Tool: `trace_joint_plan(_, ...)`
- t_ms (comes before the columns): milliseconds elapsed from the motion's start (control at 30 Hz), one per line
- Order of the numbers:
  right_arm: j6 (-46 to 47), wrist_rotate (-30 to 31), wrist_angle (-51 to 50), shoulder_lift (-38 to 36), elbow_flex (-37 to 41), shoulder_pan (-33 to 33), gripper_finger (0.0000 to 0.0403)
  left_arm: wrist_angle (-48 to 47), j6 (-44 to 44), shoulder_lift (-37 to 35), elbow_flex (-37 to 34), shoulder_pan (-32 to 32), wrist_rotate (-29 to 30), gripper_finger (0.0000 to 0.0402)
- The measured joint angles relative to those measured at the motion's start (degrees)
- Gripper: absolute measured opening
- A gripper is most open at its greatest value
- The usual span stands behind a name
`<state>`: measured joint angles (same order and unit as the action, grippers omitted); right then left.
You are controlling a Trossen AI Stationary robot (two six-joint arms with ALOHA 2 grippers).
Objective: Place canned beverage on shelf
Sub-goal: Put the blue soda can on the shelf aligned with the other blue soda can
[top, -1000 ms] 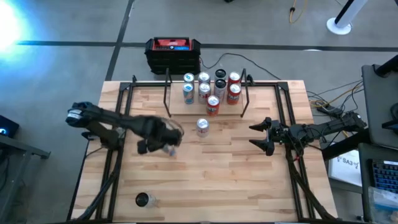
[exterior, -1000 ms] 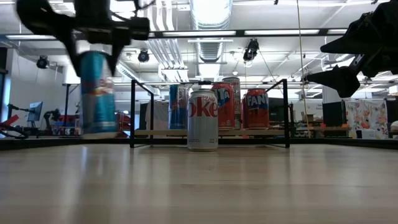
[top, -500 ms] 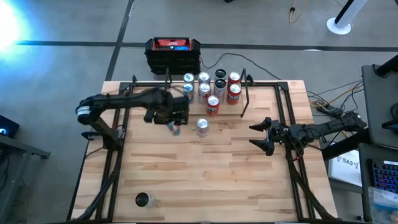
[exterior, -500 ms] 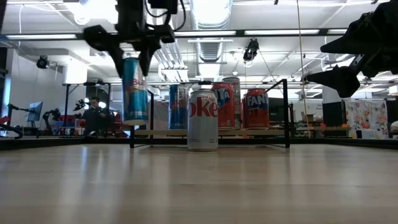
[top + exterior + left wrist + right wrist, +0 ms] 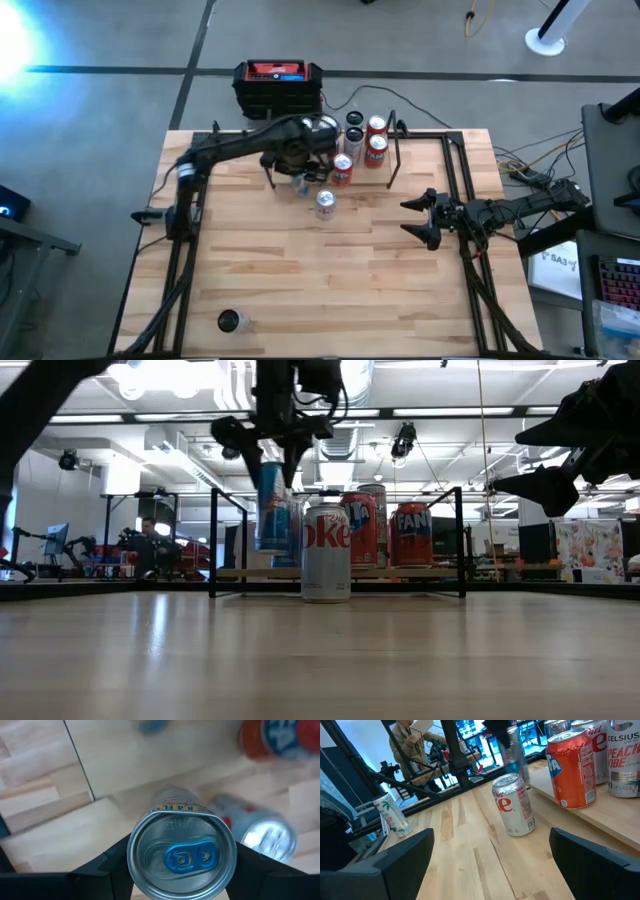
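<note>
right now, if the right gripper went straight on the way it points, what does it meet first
Most likely the Diet Coke can standing alone on the table in front of the shelf. The open right gripper points across the table toward it. Height is hard to judge, so it might pass just above.

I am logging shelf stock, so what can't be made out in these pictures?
- Blue can in the left gripper: label blurred in the low view.
- Shelf left end: covered by the left arm in the high view.
- Rear cans: hidden behind the Diet Coke can in the low view.
</note>
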<state>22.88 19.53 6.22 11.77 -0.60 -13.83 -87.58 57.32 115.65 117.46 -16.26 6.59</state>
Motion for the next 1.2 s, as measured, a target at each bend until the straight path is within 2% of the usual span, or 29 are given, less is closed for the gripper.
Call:
trace_joint_plan(133,0.0,0.0,0.0,0.0,0.0,0.0,0.0380,-2.5,-0.6,5.5,8.2,-1.5,0.1,0.0215)
trace_joint_plan(267,0.0,0.0,0.0,0.0,0.0,0.0,0.0380,-2.5,-0.7,8.3,11.2,-3.0,-0.5,0.0215)
trace_joint_plan(1200,0.0,0.0,0.0,0.0,0.0,0.0,0.0380,-1.7,1.7,8.1,8.1,-5.9,0.3,0.0221)
